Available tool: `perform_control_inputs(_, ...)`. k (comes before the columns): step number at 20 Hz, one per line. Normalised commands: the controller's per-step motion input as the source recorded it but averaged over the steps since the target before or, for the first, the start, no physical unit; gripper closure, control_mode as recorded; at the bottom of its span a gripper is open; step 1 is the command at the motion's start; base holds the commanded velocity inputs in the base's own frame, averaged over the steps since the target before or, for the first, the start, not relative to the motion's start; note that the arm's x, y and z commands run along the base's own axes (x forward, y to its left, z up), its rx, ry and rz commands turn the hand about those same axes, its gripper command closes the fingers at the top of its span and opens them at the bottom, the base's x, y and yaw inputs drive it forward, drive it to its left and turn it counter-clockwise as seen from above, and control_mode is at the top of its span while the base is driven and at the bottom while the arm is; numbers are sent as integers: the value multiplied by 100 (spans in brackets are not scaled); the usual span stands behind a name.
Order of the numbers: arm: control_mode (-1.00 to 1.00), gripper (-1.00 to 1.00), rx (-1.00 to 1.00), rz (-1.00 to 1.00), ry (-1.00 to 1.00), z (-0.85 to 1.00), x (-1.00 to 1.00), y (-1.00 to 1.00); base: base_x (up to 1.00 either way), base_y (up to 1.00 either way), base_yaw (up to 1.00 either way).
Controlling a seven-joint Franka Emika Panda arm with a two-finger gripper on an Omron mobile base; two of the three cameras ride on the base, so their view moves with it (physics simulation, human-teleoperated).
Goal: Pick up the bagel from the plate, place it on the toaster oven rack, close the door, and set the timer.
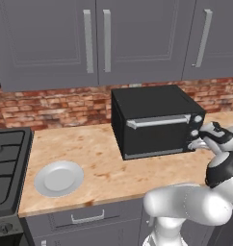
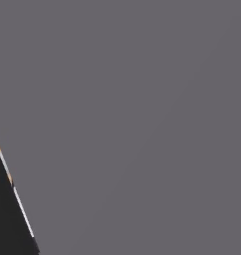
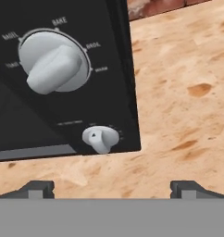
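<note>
The black toaster oven stands on the wooden counter, and its door is up and shut, silver bar handle across the top. The rack and the bagel are hidden. To the left the light-grey plate lies bare near the counter's front edge. My gripper is open at the right end of the oven front, by the knobs. In the hand view a large function dial and a small lower knob are close ahead, above my gripper, with nothing between the fingertips.
A gas stove borders the counter on the left. Grey wall cabinets hang over a brick backsplash. Bare counter lies right of the oven. A flat grey surface stands close before the right base camera.
</note>
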Motion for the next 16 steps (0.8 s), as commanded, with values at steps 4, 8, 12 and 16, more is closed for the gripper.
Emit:
perform_control_inputs(4,-100,-100,0,0,0,2,11,1,0,0,0)
perform_control_inputs(8,-100,-100,0,0,0,0,17,0,0,0,0)
perform_control_inputs(12,-100,-100,0,0,0,0,9,0,0,0,0)
perform_control_inputs(16,-100,-100,0,0,0,0,8,0,0,0,0)
